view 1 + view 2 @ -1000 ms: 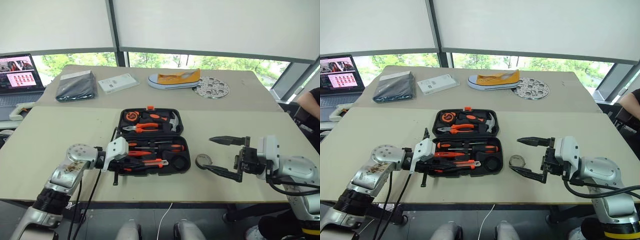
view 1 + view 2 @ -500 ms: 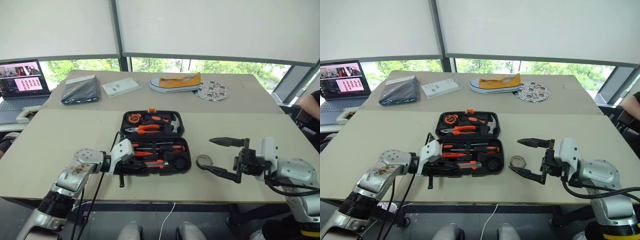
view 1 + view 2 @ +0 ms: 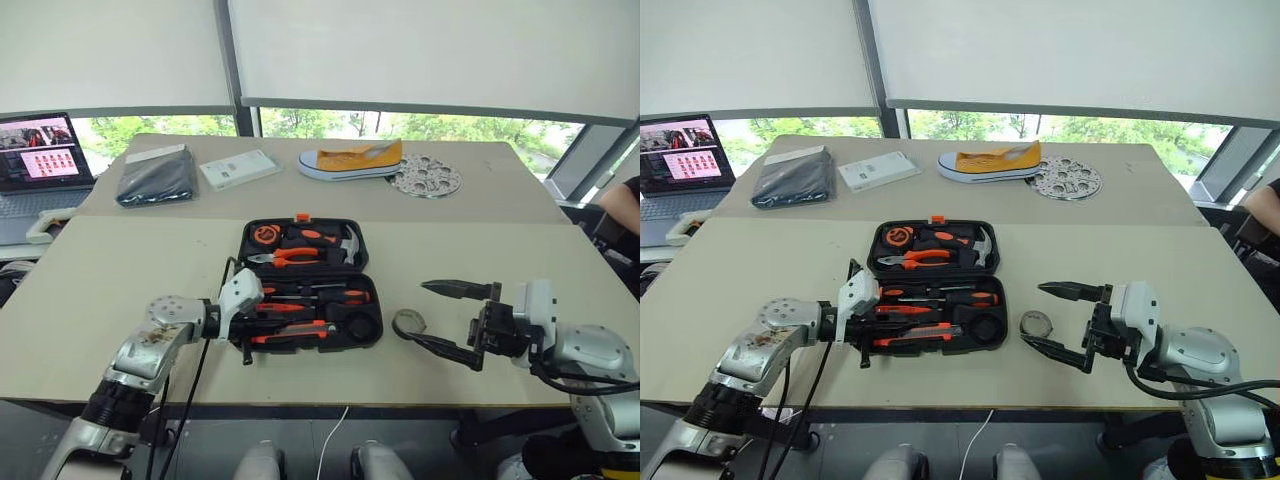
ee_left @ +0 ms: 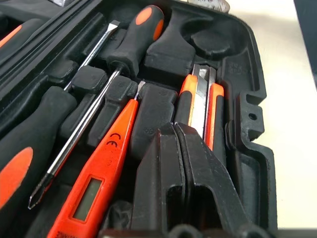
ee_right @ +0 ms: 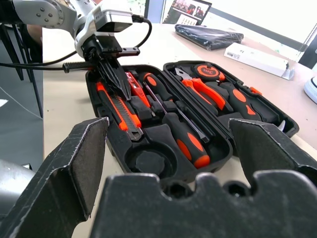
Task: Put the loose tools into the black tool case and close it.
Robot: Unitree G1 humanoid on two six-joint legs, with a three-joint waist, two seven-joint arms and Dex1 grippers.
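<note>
The black tool case [image 3: 308, 282] lies open on the table [image 3: 120, 290], with one small roll left outside it.

Inside the near half of the case lie two screwdrivers [image 4: 124, 44] with orange and black handles, the slim orange tester screwdriver [image 4: 101, 178] and the utility knife [image 4: 200, 106]. The round slot at the case's right end is bare. The tape roll [image 3: 408, 322] sits on the table just right of the case. The left gripper [image 5: 115, 74] has its fingers pressed together, and they point down into the case's left end, between the tester and the knife. The right gripper [image 3: 448, 318] is to the right of the case, near the roll, with its fingers wide apart and nothing between them. Behind the case, well apart, are a yellow shoe [image 3: 350, 158], a white box [image 3: 237, 168] and a dark packet [image 3: 153, 176].
</note>
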